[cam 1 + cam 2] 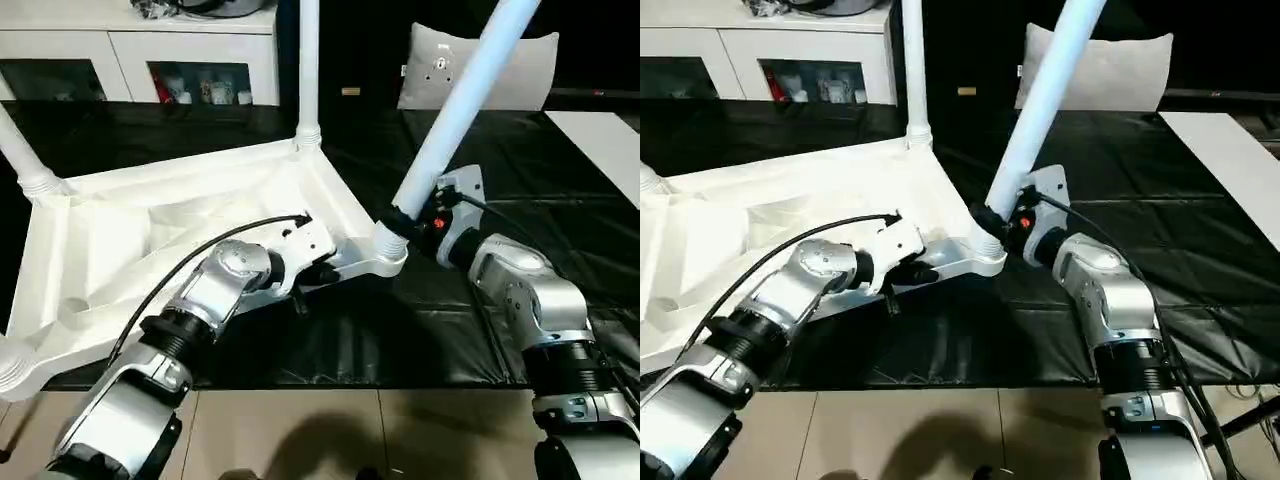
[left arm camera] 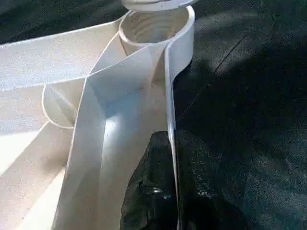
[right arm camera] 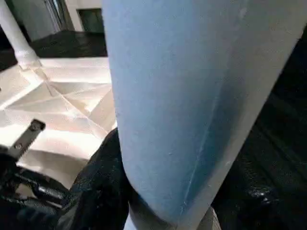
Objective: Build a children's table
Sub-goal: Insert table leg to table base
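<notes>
**Operator:** I had the left gripper (image 1: 318, 268) pinched shut on the side wall of the children's table top (image 1: 150, 240). In its wrist view the thin rim ran straight between the two black fingers (image 2: 158, 191), one inside the wall and one outside.

**Supervisor:** Why clamp there?

**Operator:** To pin the top, I'd say. It lay upside down on the black-sheeted work table (image 1: 480, 180), ribs facing up, and the socket being worked on sat just beyond that gripper along the same wall.

**Supervisor:** And the right side?

**Operator:** The right gripper (image 1: 418, 222) was closed around the fourth leg (image 1: 465, 95), low down, just above the corner socket (image 1: 385, 245). Its jaws stood about half open, which was the width of the tube.

**Supervisor:** Was the leg seated?

**Operator:** Its foot was still just above the socket, and it leaned away from upright, so I judged it not yet home.

**Supervisor:** The other sockets?

**Operator:** Past the left gripper, the far corner socket held a leg (image 1: 308, 60) standing straight. Another leg (image 1: 20, 150) rose from the corner across the top. The socket (image 1: 15, 370) on the near side, well apart from both grippers, seemed to carry something white too, but I couldn't tell what.
</notes>
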